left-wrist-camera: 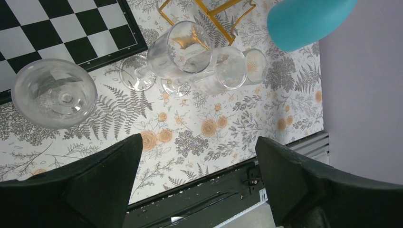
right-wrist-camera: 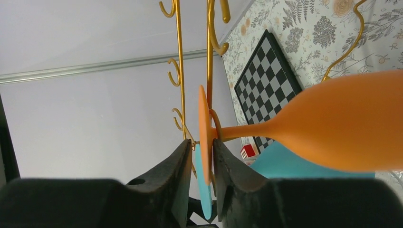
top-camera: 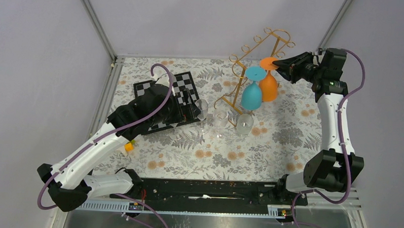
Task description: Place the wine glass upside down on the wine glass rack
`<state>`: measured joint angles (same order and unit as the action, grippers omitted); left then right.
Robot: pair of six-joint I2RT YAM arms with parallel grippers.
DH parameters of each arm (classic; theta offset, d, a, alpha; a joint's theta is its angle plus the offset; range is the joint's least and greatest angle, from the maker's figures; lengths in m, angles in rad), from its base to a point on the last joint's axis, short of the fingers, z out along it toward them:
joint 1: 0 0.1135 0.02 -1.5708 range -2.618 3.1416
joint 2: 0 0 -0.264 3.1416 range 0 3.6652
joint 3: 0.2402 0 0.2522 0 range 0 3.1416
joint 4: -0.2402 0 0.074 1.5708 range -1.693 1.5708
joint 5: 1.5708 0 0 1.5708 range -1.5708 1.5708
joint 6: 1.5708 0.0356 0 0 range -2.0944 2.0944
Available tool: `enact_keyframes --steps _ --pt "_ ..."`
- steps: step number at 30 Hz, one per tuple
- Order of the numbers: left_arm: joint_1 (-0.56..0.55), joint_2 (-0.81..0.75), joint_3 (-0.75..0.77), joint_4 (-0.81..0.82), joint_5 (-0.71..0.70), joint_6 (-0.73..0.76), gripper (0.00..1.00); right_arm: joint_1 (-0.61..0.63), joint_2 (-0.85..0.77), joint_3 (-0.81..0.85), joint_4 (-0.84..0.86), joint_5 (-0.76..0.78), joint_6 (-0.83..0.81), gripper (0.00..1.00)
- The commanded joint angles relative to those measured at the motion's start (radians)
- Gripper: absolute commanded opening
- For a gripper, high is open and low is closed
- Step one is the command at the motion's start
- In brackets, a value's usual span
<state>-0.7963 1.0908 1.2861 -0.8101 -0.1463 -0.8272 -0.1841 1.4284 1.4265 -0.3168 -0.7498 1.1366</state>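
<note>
The orange wine glass [top-camera: 268,83] hangs bowl-down on the wine glass rack [right-wrist-camera: 209,57] at the table's 1 o'clock. The right gripper [right-wrist-camera: 200,142] straddles its foot, jaws slightly parted. The left gripper [left-wrist-camera: 197,140] gapes empty. Pulling back crooked could snag the foot and drag the glass off the rails.

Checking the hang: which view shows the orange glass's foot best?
Right wrist: the orange glass's foot is edge-on between the fingers, beside the rack rail. Top external shows it small, from above; left wrist misses it.
</note>
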Motion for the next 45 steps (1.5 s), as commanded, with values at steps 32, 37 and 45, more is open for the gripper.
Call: enact_keyframes --steps 32,37,45 --pt "0.012 -0.075 -0.029 0.046 -0.045 0.023 0.99 0.006 -0.065 0.094 -0.231 0.067 -0.18 0.8" --pt "0.015 -0.089 -0.034 0.04 -0.051 0.03 0.99 0.003 -0.105 0.099 -0.298 0.097 -0.25 0.81" --pt "0.014 -0.101 -0.04 0.023 -0.024 0.032 0.99 0.0 -0.209 0.045 -0.423 0.131 -0.377 0.84"
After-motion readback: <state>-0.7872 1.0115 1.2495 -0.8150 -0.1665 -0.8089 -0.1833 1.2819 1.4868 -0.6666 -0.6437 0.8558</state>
